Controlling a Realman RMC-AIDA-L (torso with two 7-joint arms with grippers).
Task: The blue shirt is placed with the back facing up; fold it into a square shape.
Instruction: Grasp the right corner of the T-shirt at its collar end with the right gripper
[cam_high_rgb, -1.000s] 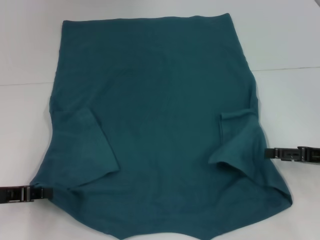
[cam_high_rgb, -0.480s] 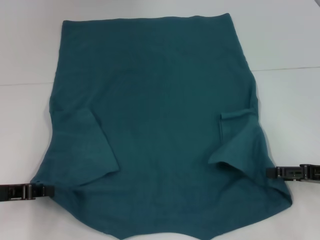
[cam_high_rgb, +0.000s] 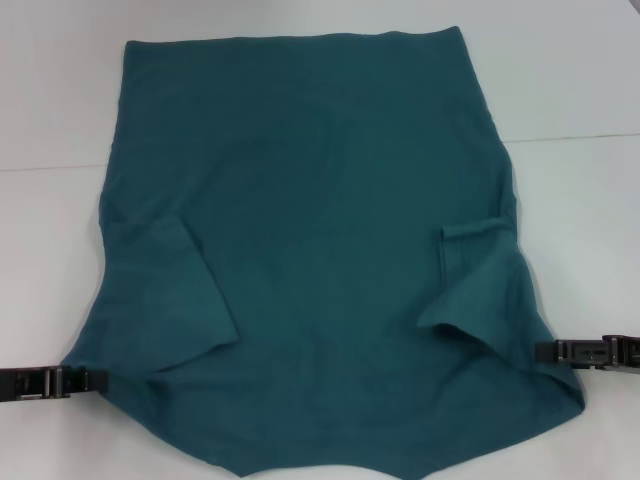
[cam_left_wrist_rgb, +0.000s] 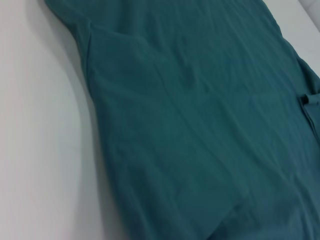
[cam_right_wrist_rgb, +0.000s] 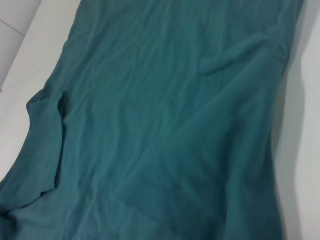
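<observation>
Both grippers, left gripper (cam_high_rgb: 95, 381) and right gripper (cam_high_rgb: 545, 351), meet the near corners of the blue shirt (cam_high_rgb: 320, 250) spread on the white table (cam_high_rgb: 570, 80); grip unclear.

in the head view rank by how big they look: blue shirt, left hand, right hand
1. The blue shirt, by far the largest, covering most of the table.
2 and 3. The left hand and right hand look about alike; both run off the frame edge, so no ranking.

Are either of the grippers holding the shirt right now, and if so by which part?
Cannot tell. Left gripper and right gripper each meet the blue shirt at a near side edge; the hold itself isn't visible.
</observation>
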